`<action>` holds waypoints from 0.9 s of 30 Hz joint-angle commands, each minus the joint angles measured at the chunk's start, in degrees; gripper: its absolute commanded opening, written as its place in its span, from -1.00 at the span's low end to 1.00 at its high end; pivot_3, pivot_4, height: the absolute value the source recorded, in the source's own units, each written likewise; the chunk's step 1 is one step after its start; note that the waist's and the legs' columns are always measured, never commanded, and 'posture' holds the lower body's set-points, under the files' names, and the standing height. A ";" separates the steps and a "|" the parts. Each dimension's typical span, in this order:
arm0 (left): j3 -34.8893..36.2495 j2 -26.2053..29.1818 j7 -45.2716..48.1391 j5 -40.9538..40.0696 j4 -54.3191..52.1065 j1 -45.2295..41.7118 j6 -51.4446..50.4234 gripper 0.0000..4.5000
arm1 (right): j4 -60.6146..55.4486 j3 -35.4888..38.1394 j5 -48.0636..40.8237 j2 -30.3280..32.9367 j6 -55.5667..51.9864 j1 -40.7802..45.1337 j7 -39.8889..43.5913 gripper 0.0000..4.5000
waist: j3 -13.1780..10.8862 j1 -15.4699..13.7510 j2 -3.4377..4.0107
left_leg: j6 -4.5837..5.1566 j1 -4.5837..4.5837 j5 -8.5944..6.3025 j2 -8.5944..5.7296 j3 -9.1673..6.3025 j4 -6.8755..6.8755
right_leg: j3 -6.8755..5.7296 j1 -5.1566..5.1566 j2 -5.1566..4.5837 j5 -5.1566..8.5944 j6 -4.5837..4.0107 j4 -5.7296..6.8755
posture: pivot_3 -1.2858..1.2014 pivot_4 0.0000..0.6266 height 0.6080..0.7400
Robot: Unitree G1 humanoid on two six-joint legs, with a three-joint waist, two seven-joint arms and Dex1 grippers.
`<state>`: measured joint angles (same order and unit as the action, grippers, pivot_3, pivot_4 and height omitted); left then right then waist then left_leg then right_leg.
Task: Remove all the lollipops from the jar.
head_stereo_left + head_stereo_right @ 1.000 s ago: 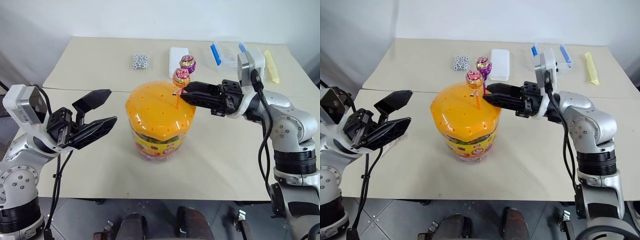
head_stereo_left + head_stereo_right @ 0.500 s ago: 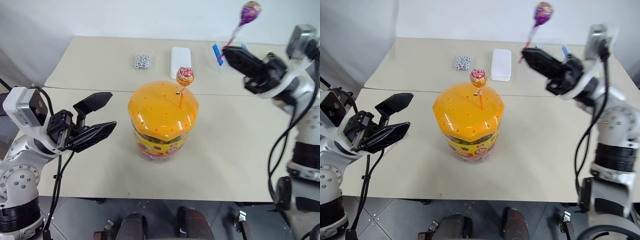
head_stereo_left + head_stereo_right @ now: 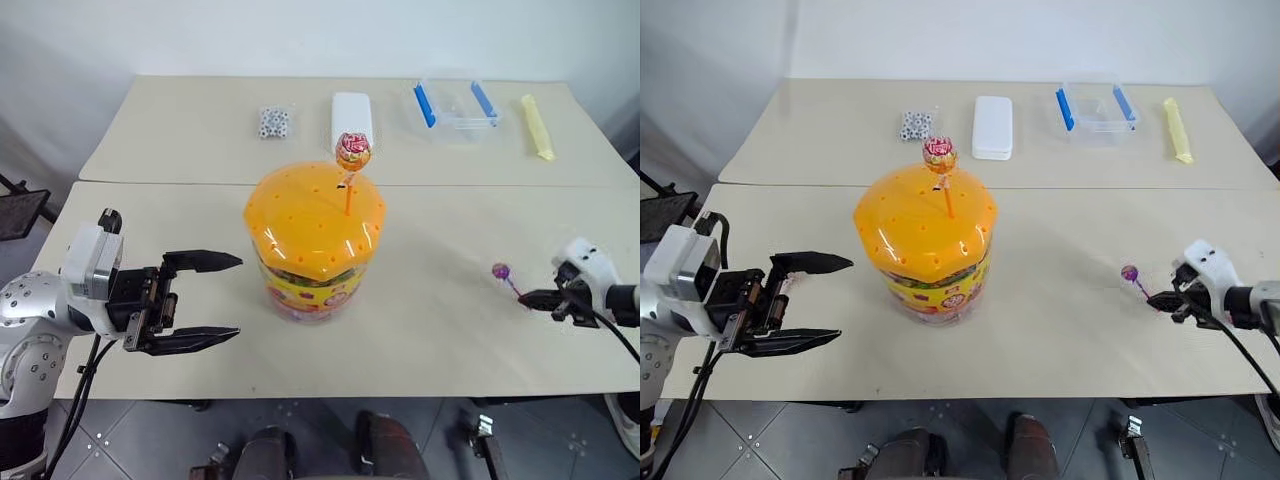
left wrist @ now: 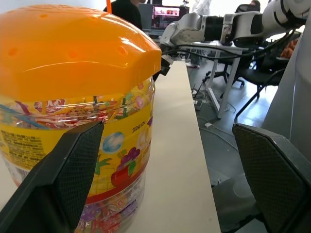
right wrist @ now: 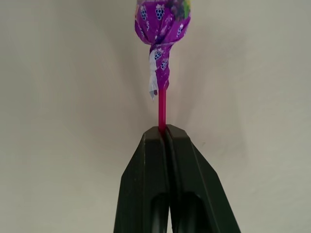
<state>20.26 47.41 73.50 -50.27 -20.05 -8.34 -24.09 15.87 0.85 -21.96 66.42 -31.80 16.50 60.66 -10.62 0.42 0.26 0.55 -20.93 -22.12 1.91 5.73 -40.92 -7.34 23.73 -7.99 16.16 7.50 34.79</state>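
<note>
Orange-lidded, the jar [image 3: 315, 240] stands at table centre, one red-yellow lollipop [image 3: 353, 151] upright in its dome. At its three o'clock, the right gripper [image 3: 530, 297] pinches a purple lollipop [image 3: 501, 271] by the stick, low over the table [image 3: 440, 330]; at nine o'clock, the left gripper [image 3: 215, 298] gapes wide, empty.

Two pale tables [image 3: 450, 330] stand pushed together; on the near one sits the jar [image 3: 314, 245] with its orange lid; on the far one lie a packet of dotted beads [image 3: 273, 121], a white box [image 3: 351, 115], a clear box with blue clips [image 3: 453, 104], and a yellow packet [image 3: 537, 126].
</note>
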 commanded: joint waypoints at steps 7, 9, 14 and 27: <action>5.30 -0.33 -3.98 -2.04 0.11 1.54 -0.24 1.00 | -6.91 9.60 -3.63 -3.44 12.92 -3.89 7.43 0.21 | -0.01 -0.42 0.00 | -0.01 -0.08 -0.01 0.00 -0.13 -0.06 | -0.07 -0.03 0.00 0.00 0.00 -0.06 | 0.03 -0.52 1.00; 7.62 -0.98 -6.76 -4.84 -0.54 2.58 -2.36 1.00 | -10.60 12.76 -8.44 -7.48 14.73 -1.74 8.96 0.35 | -0.02 -0.19 0.03 | -0.01 -0.06 -0.01 0.01 -0.14 -0.05 | -0.05 -0.03 0.01 0.00 0.00 -0.04 | 0.03 -0.52 1.00; 12.24 -4.70 -14.71 -14.39 -0.82 3.15 -7.00 1.00 | -25.06 13.36 -22.34 -14.45 4.41 7.37 5.61 0.35 | -0.07 -0.36 0.12 | -0.03 -0.02 -0.02 0.11 -0.45 -0.06 | -0.04 -0.01 0.02 0.00 0.00 0.12 | 0.03 -0.52 1.00; 7.76 -8.58 -18.20 -16.04 -3.22 0.82 -7.63 1.00 | -37.01 3.92 -31.93 -25.74 -5.78 22.42 1.47 0.35 | -0.07 -1.70 0.09 | -0.03 -0.17 -0.03 -0.10 -0.58 -0.13 | -0.15 -0.03 -0.02 -0.02 0.03 0.23 | 0.03 -0.52 1.00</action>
<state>28.13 38.84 55.39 -65.40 -21.09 -6.61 -31.96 -18.31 4.67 -53.01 40.27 -37.69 38.30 60.86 -10.68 -1.28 0.35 0.52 -21.09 -22.15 1.81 5.18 -41.05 -7.49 23.70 -8.00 16.14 7.53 35.02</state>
